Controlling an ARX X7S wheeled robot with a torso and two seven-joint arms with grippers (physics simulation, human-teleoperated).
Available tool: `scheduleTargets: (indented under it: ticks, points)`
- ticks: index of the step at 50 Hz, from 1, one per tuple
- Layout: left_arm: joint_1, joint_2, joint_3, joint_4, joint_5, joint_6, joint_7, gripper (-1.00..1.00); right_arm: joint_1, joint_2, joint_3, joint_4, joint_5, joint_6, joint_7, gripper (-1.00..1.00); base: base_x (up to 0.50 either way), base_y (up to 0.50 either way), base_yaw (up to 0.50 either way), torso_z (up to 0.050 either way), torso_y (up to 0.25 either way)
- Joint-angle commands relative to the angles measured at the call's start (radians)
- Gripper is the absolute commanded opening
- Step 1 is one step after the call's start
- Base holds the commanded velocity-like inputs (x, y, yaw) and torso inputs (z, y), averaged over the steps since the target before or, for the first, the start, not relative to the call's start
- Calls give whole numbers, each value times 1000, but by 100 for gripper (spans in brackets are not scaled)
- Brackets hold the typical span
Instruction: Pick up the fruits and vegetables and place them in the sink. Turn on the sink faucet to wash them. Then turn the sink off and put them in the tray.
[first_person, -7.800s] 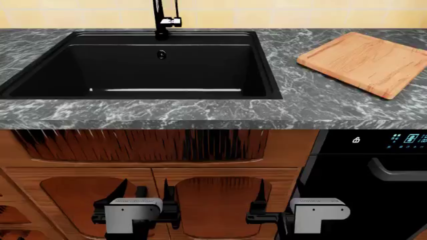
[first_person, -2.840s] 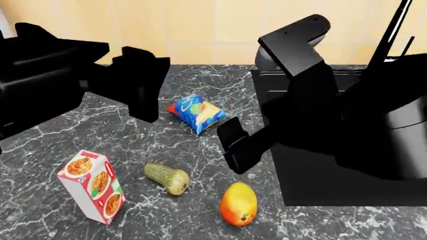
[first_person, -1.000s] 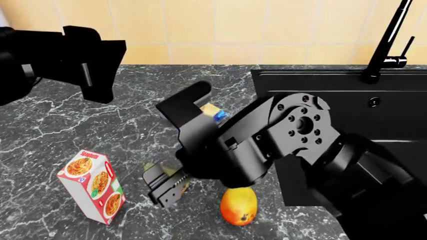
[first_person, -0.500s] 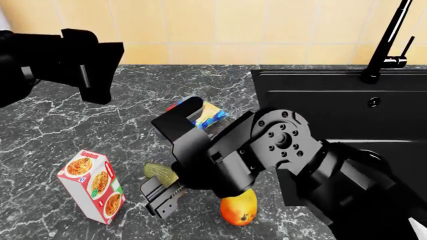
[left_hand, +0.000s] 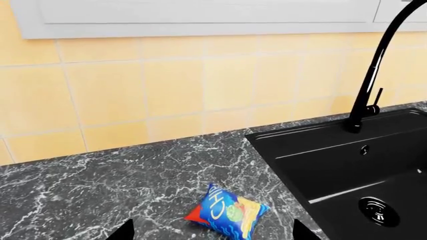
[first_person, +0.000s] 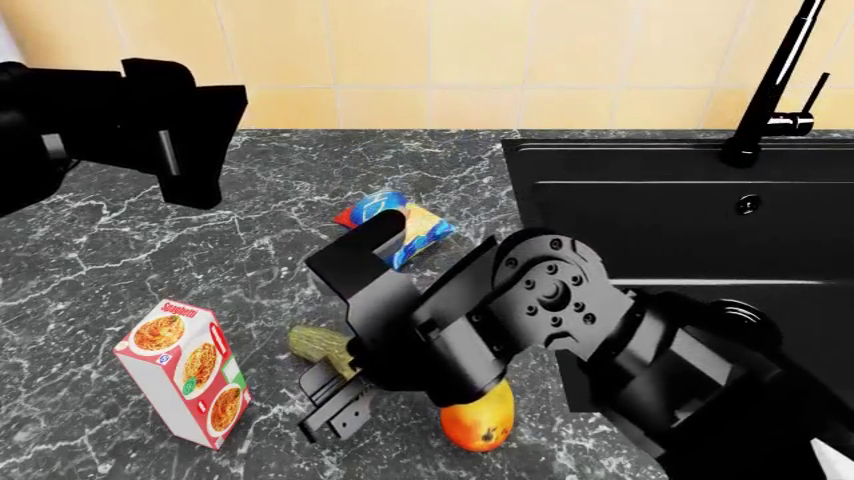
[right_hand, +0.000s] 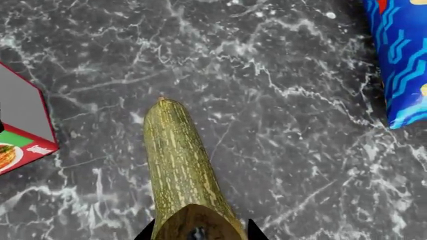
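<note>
A: Item one, right gripper (first_person: 334, 400)?
B: Black two-finger gripper, low over the dark grey marbled stone counter (first_person: 267, 270). Jaws parted, one tip on each side of the bulbous end of the elongated pale green-tan squash (right_hand: 180, 170). Whether they press it, cannot tell.

A: Squash, position?
B: Lying flat on the counter, tapered end pointing away from the gripper.

A: Nearest neighbours?
B: Small oval yellow-orange mango with red blush (first_person: 481, 420), just beside the gripper and partly under the right arm. Red-and-white spaghetti box (first_person: 184, 370), near on the other side, standing tilted. Blue crinkled snack bag (first_person: 400, 225), beyond the squash's far tip.

A: Left gripper?
B: Only two dark fingertips (left_hand: 123, 231) show at the wrist picture's edge, set wide apart, nothing between them, well apart from the squash.

A: Farther out?
B: Large rectangular matte black sink (left_hand: 347, 165) with round metal drain, past the mango; tall slim black faucet (left_hand: 370, 80) at its rear rim.
</note>
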Motion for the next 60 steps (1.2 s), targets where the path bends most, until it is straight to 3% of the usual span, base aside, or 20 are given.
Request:
scheduleTargets:
  ticks: [1, 21, 40, 60]
  points:
    - [-4, -4, 6, 0, 1, 4, 3, 100, 21, 13, -1, -19, -7, -3, 18, -100, 0, 0, 0, 0, 10]
    - [-58, -11, 29, -8, -33, 20, -19, 100, 180, 99, 65, -103, 164, 8, 116, -100, 0, 0, 0, 0, 1]
    - [-191, 56, 124, -7, -145, 66, -92, 100, 394, 358, 142, -175, 474, -8, 237, -100, 0, 0, 0, 0, 1]
    - [-156, 225, 260, 30, -169, 115, -98, 100, 415, 683, 203, -239, 542, 9, 280, -100, 0, 0, 0, 0, 1]
